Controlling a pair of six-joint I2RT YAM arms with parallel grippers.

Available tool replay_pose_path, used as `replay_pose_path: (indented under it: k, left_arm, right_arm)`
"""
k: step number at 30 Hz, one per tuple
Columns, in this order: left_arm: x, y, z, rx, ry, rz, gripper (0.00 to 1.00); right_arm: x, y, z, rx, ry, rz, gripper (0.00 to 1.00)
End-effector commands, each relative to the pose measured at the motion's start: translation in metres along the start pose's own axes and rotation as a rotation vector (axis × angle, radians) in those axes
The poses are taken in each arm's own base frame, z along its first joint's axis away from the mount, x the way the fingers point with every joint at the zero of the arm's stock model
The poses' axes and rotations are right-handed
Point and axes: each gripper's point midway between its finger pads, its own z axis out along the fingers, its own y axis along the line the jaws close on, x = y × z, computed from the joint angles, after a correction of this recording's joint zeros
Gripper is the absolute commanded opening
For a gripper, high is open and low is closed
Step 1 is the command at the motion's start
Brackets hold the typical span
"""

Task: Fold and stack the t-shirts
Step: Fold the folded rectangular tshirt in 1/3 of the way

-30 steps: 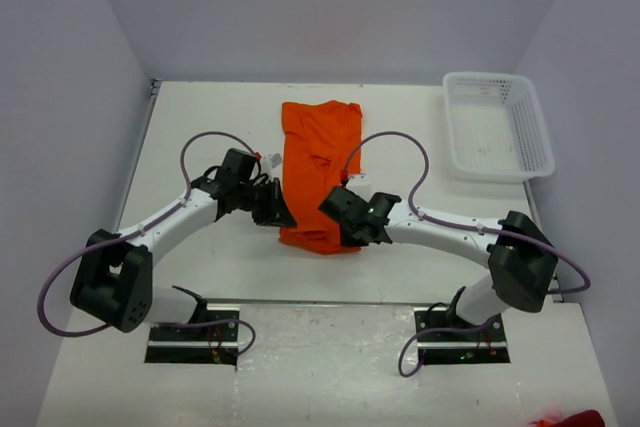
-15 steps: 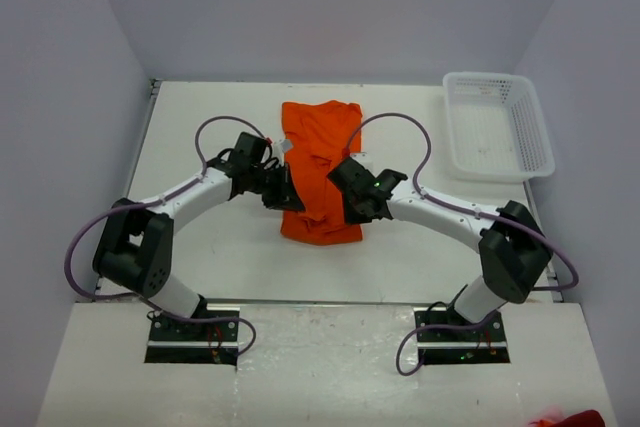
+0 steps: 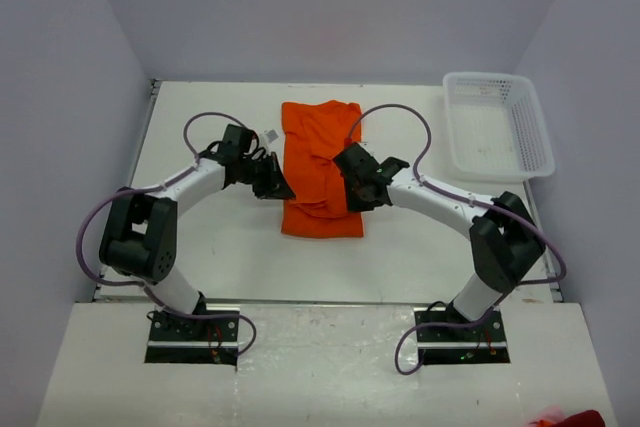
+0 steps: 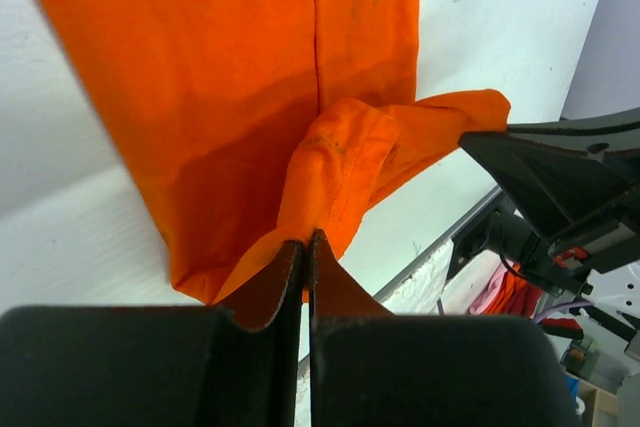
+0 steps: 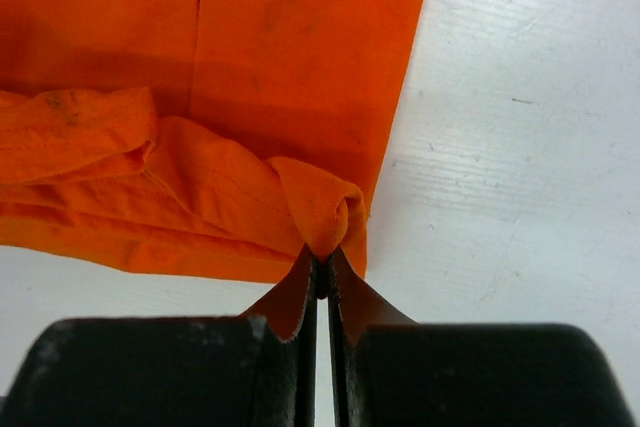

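Note:
An orange t-shirt lies as a long narrow strip in the middle of the table, its near end partly doubled back. My left gripper is at its left edge, shut on a pinch of the cloth. My right gripper is at its right edge, shut on a bunched corner of the cloth. Both hold the near hem lifted over the shirt's middle. The shirt fills the left wrist view and the right wrist view.
A white basket stands at the back right of the table. A small white tag is part of my left gripper. A bit of orange-red cloth shows at the bottom right edge, off the table.
Both grippers have moved away from me with the shirt's near end, carrying it up over the middle. The shirt's near edge now lies folded and the strip looks shorter.

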Motion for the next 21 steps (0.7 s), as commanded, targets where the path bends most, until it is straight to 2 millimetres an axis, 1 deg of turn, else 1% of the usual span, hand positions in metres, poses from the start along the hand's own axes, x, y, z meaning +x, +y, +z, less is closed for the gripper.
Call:
replay_pose_path:
  k: [1, 4, 8, 12, 18, 20, 21]
  left_arm:
    - [-0.026, -0.014, -0.002, 0.054, -0.048, 0.073, 0.0]
    - [-0.033, -0.015, 0.003, 0.06, -0.047, 0.072, 0.0]
    - [-0.038, -0.01, 0.011, 0.054, -0.037, 0.062, 0.0]
    - [-0.047, -0.011, 0.016, 0.06, -0.038, 0.062, 0.0]
    - [-0.05, -0.006, 0.021, 0.054, -0.032, 0.048, 0.0]
    - [-0.051, -0.002, 0.022, 0.046, -0.035, 0.042, 0.0]
    - [-0.053, 0.001, 0.023, 0.035, -0.041, 0.038, 0.0]
  right_arm:
    - [-0.022, 0.009, 0.003, -0.034, -0.034, -0.017, 0.0]
    - [-0.026, 0.01, 0.008, -0.05, -0.029, -0.014, 0.0]
    - [-0.029, 0.007, 0.017, -0.045, -0.015, -0.008, 0.0]
    - [-0.034, 0.006, 0.02, -0.051, -0.017, -0.004, 0.0]
    - [-0.042, 0.002, 0.022, -0.061, -0.021, -0.004, 0.0]
    - [-0.047, -0.003, 0.025, -0.063, -0.022, 0.006, 0.0]
    - [-0.049, -0.003, 0.027, -0.07, -0.02, -0.006, 0.04]
